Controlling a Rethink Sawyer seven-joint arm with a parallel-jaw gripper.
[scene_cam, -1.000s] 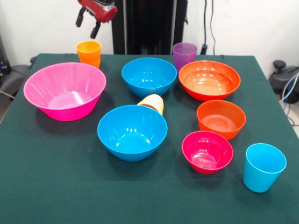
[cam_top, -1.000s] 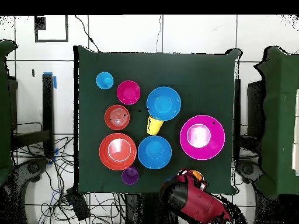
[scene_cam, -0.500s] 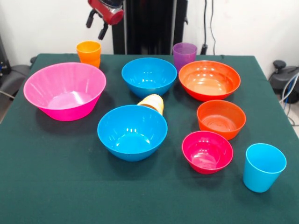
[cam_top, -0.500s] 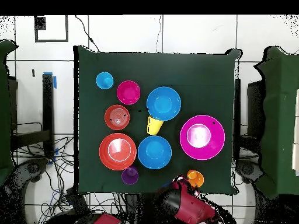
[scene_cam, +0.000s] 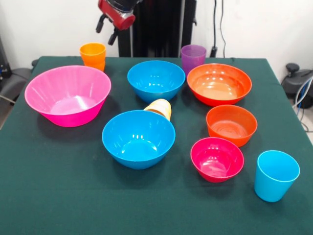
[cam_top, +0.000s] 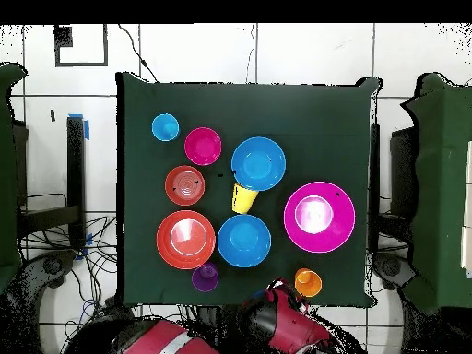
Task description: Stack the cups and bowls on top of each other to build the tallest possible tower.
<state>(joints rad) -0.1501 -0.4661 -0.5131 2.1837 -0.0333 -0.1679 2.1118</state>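
Observation:
My gripper (scene_cam: 107, 30) is open and empty, raised above the table's far edge, up and to the right of the orange cup (scene_cam: 93, 55). The purple cup (scene_cam: 193, 57) stands at the far edge. The yellow-orange cup (scene_cam: 159, 108) lies on its side between the two blue bowls (scene_cam: 156, 80) (scene_cam: 138, 138). The pink bowl (scene_cam: 67, 95) is on the left. The orange-red bowl (scene_cam: 219, 83), the small orange bowl (scene_cam: 231, 124), the magenta bowl (scene_cam: 217, 158) and the light blue cup (scene_cam: 276, 175) are on the right. Nothing is stacked.
The green table (scene_cam: 54, 196) has open cloth along its near side. In the overhead view the red arm (cam_top: 286, 318) sits just off the bottom edge beside the orange cup (cam_top: 308, 282). Cables lie on the floor around the table.
My gripper has moved down and to the right in the front view, away from the orange cup. The cups and bowls have not moved.

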